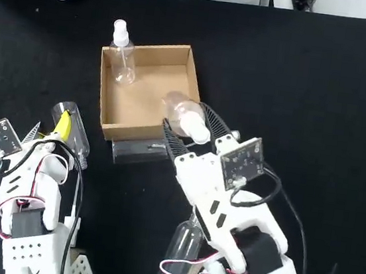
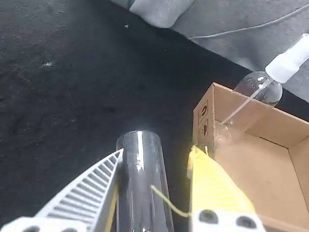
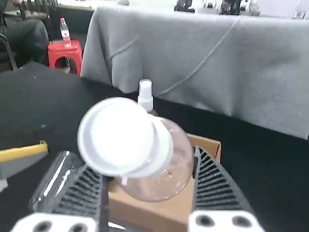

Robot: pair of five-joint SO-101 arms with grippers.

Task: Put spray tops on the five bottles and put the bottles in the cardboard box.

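Clear plastic, with a white spray top already on it, the capped bottle (image 1: 179, 106) lies tilted in the right gripper (image 1: 184, 114), whose black fingers (image 3: 212, 186) clamp its round body while the top points back toward the arm. It hangs over the near wall of the cardboard box (image 1: 130, 130), so the step in hand looks like the drop-in. To do it well, I would carry the bottle clear past that wall, lower it close to the box floor before letting go, and aim for the open floor well apart from the standing bottle (image 1: 122, 59) in the far left corner, leaving room for three more. The plastic looks smooth and may roll once freed. The left gripper (image 2: 155, 152) is part open above an open bottle (image 2: 142, 183) with no top, just beside the box. A lying bottle (image 1: 137, 153) rests against the box's near side, and another bottle (image 1: 183, 247) lies partly under the right arm. All of this sits on a bench (image 1: 323, 81) covered in black cloth. Behind it hangs a grey drape (image 3: 217, 63), with a red stool (image 3: 65, 50) off to one side.
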